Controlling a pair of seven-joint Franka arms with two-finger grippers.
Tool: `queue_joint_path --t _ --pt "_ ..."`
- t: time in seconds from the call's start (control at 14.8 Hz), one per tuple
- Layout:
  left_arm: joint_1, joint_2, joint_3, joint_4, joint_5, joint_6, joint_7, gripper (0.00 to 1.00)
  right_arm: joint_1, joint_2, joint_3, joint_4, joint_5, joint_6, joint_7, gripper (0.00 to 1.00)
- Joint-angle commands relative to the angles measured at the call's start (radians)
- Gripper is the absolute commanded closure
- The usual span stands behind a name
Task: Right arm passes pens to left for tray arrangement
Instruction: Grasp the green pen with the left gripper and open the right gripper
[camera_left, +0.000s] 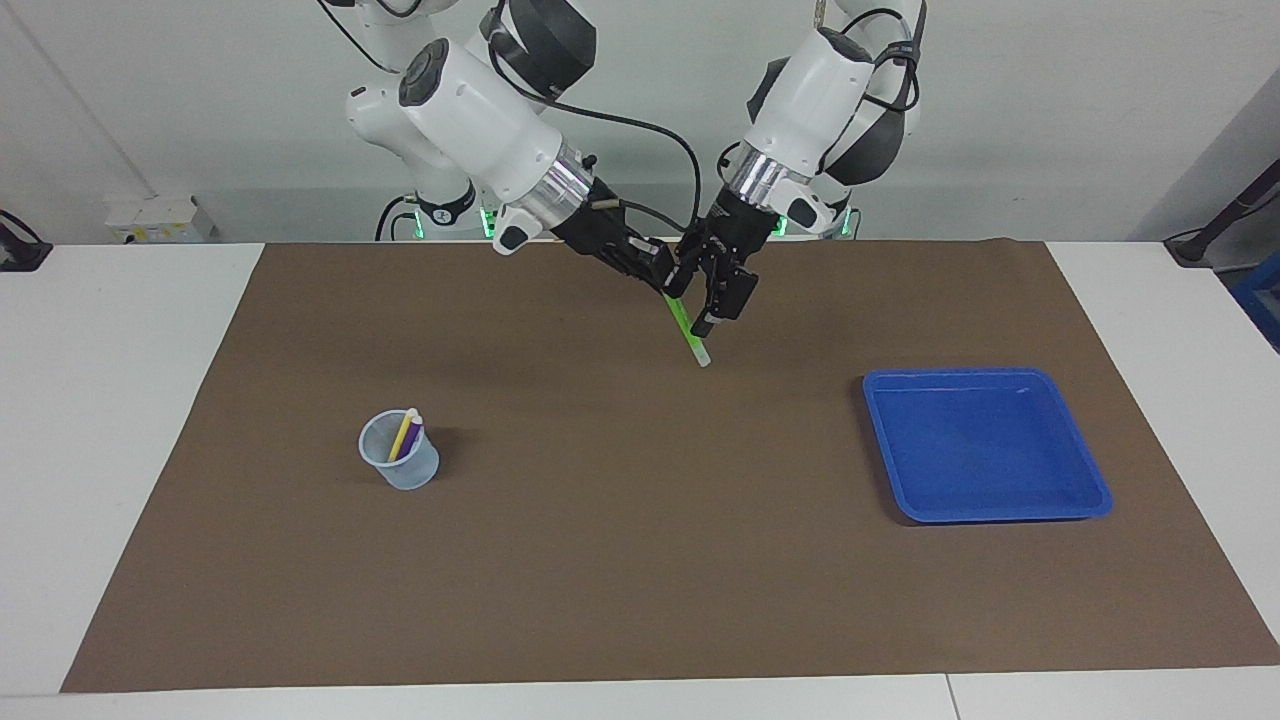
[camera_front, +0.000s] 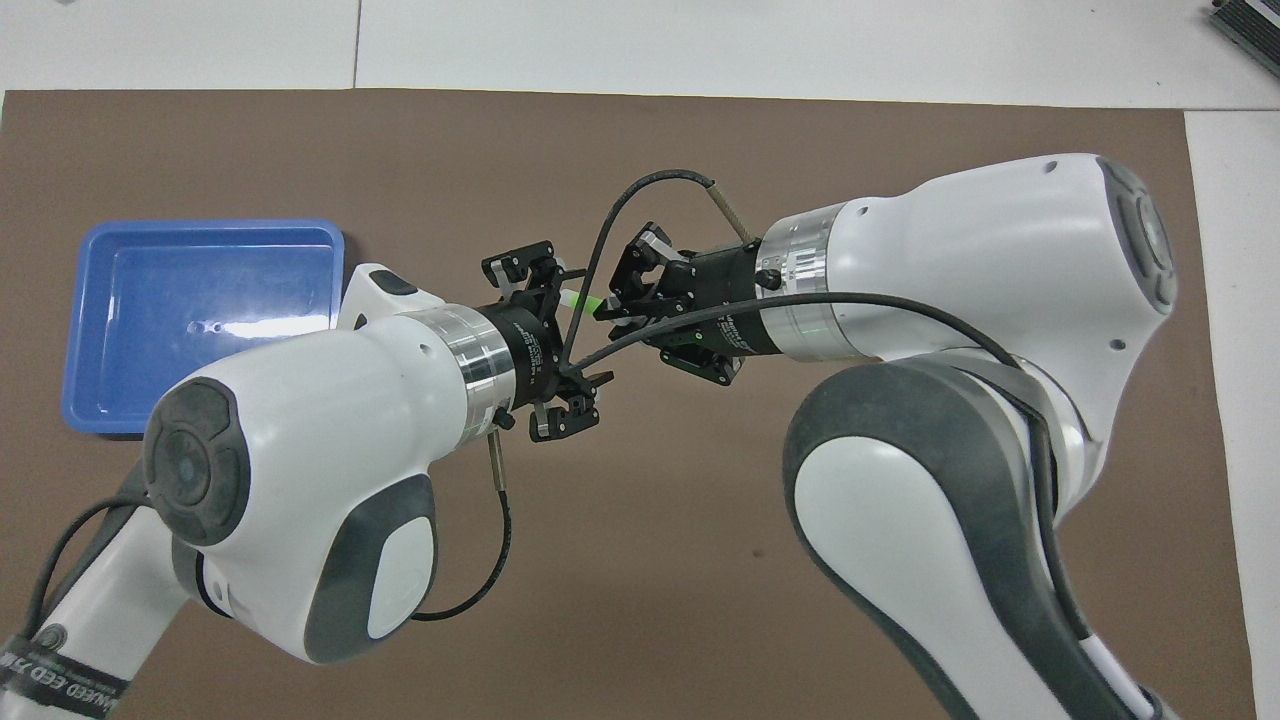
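Note:
My right gripper (camera_left: 668, 278) is shut on the upper end of the green pen (camera_left: 690, 335), which hangs slanted above the middle of the brown mat, whitish end down. My left gripper (camera_left: 722, 305) is open right beside the pen, with one finger close to its shaft; I cannot tell whether it touches. In the overhead view the two grippers (camera_front: 612, 305) (camera_front: 575, 340) meet tip to tip with a bit of the green pen (camera_front: 590, 303) between them. The purple pen (camera_left: 414, 438) and yellow pen (camera_left: 402, 436) stand in a pale cup (camera_left: 400, 462). The blue tray (camera_left: 985, 445) (camera_front: 200, 320) is empty.
The brown mat (camera_left: 640, 560) covers most of the white table. The cup stands toward the right arm's end, the tray toward the left arm's end. In the overhead view the right arm hides the cup.

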Motion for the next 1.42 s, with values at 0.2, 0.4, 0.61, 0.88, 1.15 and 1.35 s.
queue_joint_path --t 0.2,0.4,0.61,0.88,1.15,1.35 --pt "-0.018 -0.010 0.014 -0.026 -0.017 0.041 -0.008 0.23 0.001 -0.027 -0.001 -0.030 -0.012 0.003 0.002 0.90" --pt "-0.020 -0.001 0.014 -0.026 -0.017 0.051 0.001 0.34 0.001 -0.027 -0.001 -0.030 -0.012 0.003 0.001 0.90" --pt "-0.026 0.002 0.014 -0.026 -0.016 0.051 0.013 0.35 0.001 -0.027 -0.001 -0.030 -0.013 0.005 0.001 0.90" --pt "-0.026 0.006 0.014 -0.021 -0.016 0.051 0.015 0.58 0.001 -0.027 -0.001 -0.030 -0.013 0.005 0.001 0.90" --pt "-0.026 0.006 0.014 -0.020 -0.016 0.047 0.042 0.77 0.001 -0.027 -0.001 -0.030 -0.013 0.005 0.001 0.90" --pt "-0.026 0.006 0.014 -0.017 -0.014 0.047 0.042 1.00 0.001 -0.027 -0.001 -0.030 -0.013 0.005 -0.001 0.90"
